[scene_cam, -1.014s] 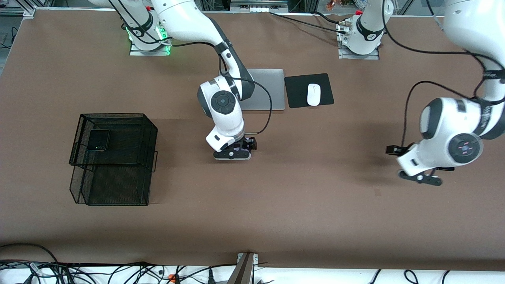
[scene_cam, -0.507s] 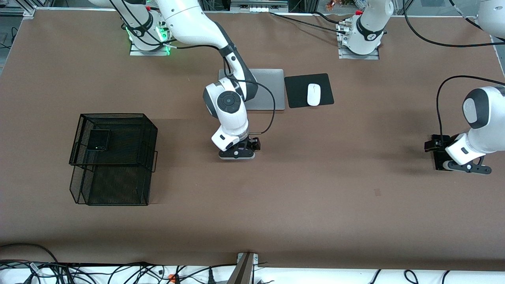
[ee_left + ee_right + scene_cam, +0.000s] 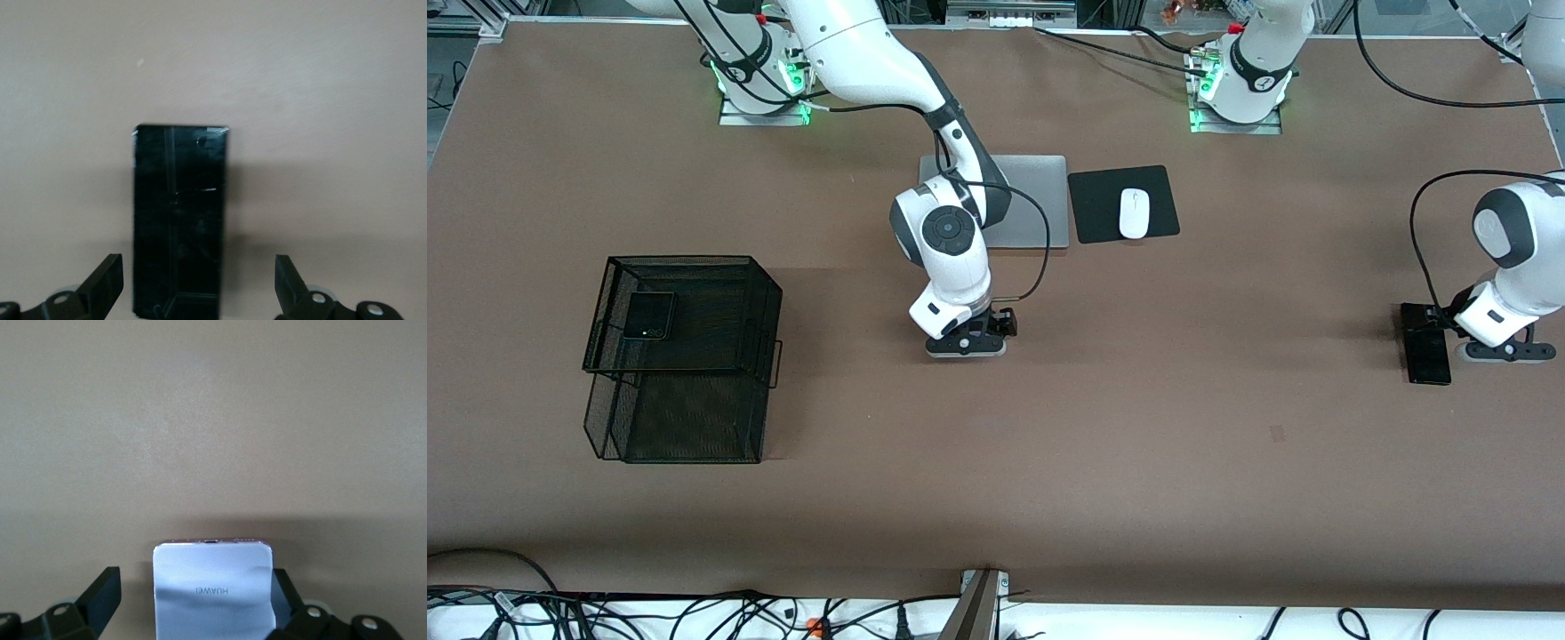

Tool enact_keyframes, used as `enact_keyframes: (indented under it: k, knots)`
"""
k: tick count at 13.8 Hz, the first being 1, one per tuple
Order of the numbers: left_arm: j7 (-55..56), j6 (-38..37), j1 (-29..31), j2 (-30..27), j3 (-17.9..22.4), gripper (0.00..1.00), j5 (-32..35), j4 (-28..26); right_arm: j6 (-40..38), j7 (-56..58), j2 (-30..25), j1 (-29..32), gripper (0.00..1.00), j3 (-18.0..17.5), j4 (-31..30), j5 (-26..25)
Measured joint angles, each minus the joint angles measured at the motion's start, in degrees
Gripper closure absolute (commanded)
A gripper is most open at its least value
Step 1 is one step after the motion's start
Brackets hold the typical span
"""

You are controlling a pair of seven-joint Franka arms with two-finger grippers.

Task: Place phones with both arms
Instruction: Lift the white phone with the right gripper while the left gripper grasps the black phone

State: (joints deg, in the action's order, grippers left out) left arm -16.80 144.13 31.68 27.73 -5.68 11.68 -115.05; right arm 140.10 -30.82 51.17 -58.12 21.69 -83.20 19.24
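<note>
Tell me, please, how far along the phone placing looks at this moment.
Done: the small black phone lies in the wire basket. In hand: the right hand, open, straddles the pale phone mid-table; the left hand, open, is around the long black phone at the left arm's end of the table. Neither is gripped. Left: grasping and placing both.

A brown counter (image 3: 1103, 462) was seen from above. The right end effector (image 3: 966, 345) was positioned low at the counter's middle, with a pale edge visible beneath it. At its 12 o'clock a silver laptop (image 3: 1040, 200) was laid, and beside that a white mouse (image 3: 1135, 213) was set on a black mouse pad (image 3: 1094, 206). At its 9 o'clock a black wire basket (image 3: 685, 356) was placed, with a small black phone (image 3: 648, 316) lying on its upper tier. The left end effector (image 3: 1498, 348) was held low just beside a longer black phone (image 3: 1426, 356) toward the left arm's end.
</note>
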Motion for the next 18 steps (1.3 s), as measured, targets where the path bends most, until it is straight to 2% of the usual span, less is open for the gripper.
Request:
enact_keyframes:
  k: [6, 11, 13, 14, 15, 16, 18]
  knots:
    - [-0.1, 8.5, 1.7, 6.0, -0.2, 0.0, 0.0, -0.1, 0.0, 1.6, 0.4, 0.0, 0.01, 0.0, 0.0, -0.1]
    - [-0.1, 9.2, 2.4, 6.7, -0.5, 0.0, 0.0, 0.1, 0.0, 1.9, 1.3, -0.2, 0.01, 0.0, 0.0, -1.3]
    - [-0.1, 9.2, 2.8, 6.9, -0.6, 0.25, 0.0, 0.2, 0.0, 1.9, 1.6, -0.3, 0.05, 0.0, 0.0, -1.7]
    - [0.0, 9.2, 2.9, 7.0, -0.6, 0.37, -0.3, 0.3, 0.0, 1.9, 1.7, -0.3, 0.34, 0.0, 0.0, -1.7]
    - [0.0, 9.1, 2.9, 6.9, -0.6, 0.53, -0.9, 0.5, 0.0, 2.0, 1.8, -0.3, 0.74, 0.0, 0.0, -1.7]
    - [0.0, 8.9, 3.0, 6.7, -0.6, 0.65, -2.0, 0.6, 0.0, 2.1, 1.8, -0.3, 1.0, 0.0, -0.1, -1.7]
    - [0.0, 8.9, 3.1, 6.7, -0.6, 0.86, -3.4, 0.6, 0.1, 2.3, 1.7, -0.3, 1.0, 0.1, 0.0, -1.7]
